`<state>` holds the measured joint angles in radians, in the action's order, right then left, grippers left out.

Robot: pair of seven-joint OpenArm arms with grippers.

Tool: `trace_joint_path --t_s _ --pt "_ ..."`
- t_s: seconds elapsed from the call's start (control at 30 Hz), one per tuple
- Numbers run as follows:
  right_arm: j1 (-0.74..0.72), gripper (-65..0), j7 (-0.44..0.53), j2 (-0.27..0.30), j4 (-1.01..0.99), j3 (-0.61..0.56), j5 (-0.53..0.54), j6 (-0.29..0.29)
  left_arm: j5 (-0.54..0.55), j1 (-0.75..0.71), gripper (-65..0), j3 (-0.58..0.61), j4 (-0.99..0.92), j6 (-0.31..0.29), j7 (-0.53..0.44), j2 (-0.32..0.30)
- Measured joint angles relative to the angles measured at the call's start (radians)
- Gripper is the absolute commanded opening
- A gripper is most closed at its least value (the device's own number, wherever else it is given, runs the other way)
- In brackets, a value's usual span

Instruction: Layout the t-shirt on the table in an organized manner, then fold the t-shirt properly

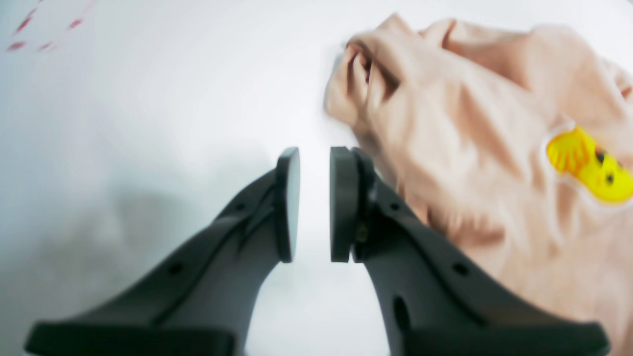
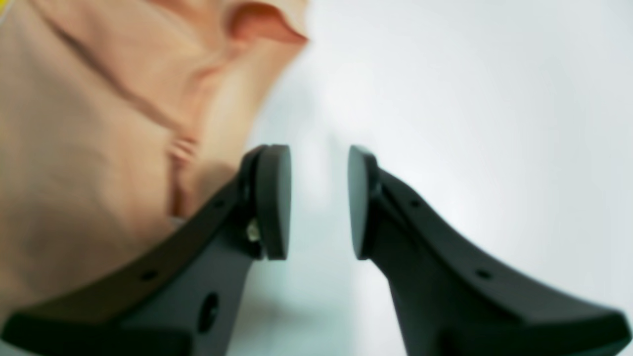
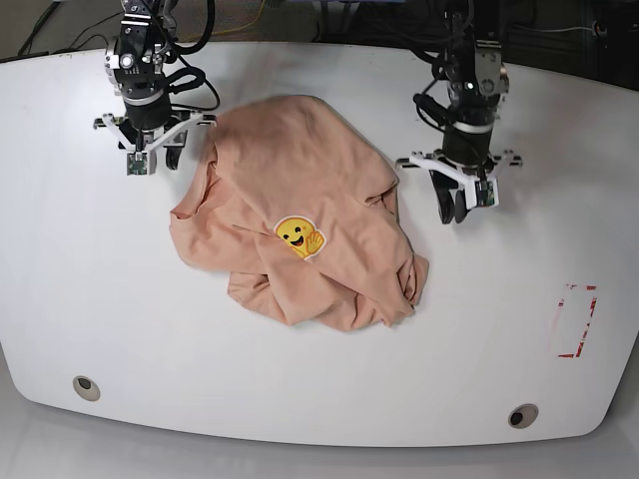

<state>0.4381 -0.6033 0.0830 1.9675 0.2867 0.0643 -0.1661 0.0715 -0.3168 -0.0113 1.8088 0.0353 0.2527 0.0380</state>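
T-shirt (image 3: 300, 235) fabric, peach-pink and crumpled, is heaped near the middle of the white table (image 3: 319, 399), a little toward 10 o'clock from centre, with the yellow smiling emoji print (image 3: 300, 237) turned face up. Nearest the front rim, two round grommet holes are seen, one at 7 o'clock (image 3: 86, 387) and one at 5 o'clock (image 3: 522, 415), and a red rectangle outline (image 3: 576, 320) is marked at about 4 o'clock, well apart from the cloth. Farther back, a bunched lobe of the shirt (image 3: 409, 279) is pushed out toward 4 o'clock of the heap. Beyond it, at 2 o'clock of the shirt, the left gripper (image 3: 456, 205) is held over bare table just beside the fabric edge; in the left wrist view its pads (image 1: 289, 202) are seen narrowly parted with only white surface between them, nothing gripped, and the cloth (image 1: 470, 138) lies to one side. At 10 o'clock of the shirt the right gripper (image 3: 155, 160) is positioned by the shirt's far edge; in the right wrist view its pads (image 2: 274, 200) stand somewhat wider apart, empty, with fabric (image 2: 99, 123) beside one finger, though blur leaves it unclear whether that finger touches the cloth. Cables and dark gear (image 3: 329, 20) are visible past the table's far rim.
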Motion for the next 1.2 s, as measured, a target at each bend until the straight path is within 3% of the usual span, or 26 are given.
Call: trace_joint_path --t_s 0.2,0.33,0.53,0.8,1.03,1.2 --pt "-0.022 -60.3 0.008 0.001 -0.006 -0.013 0.034 -0.021 0.043 0.106 -56.2 -0.018 -0.074 -0.001 0.002 -0.044" --pt "-0.024 -63.3 0.006 0.000 -0.028 -0.031 0.044 -0.013 0.048 0.153 -56.5 -0.014 -0.104 0.005 0.016 -0.082" --pt "-0.022 -62.8 0.004 -0.019 -0.019 -0.056 0.029 0.004 0.053 0.207 -56.3 -0.005 -0.134 0.007 0.026 -0.120" --pt "-0.009 -60.6 0.008 -0.092 0.000 -0.156 -0.007 0.008 0.045 0.271 -56.3 0.000 -0.229 0.014 0.016 -0.165" --pt "0.012 -58.5 0.026 -0.162 0.002 -0.303 -0.011 -0.011 0.043 0.293 -55.3 -0.010 -0.284 0.007 0.015 -0.160" --pt "0.015 -59.4 0.026 -0.171 -0.005 -0.345 0.000 -0.018 0.043 0.273 -54.4 0.008 -0.262 0.009 0.011 -0.131"
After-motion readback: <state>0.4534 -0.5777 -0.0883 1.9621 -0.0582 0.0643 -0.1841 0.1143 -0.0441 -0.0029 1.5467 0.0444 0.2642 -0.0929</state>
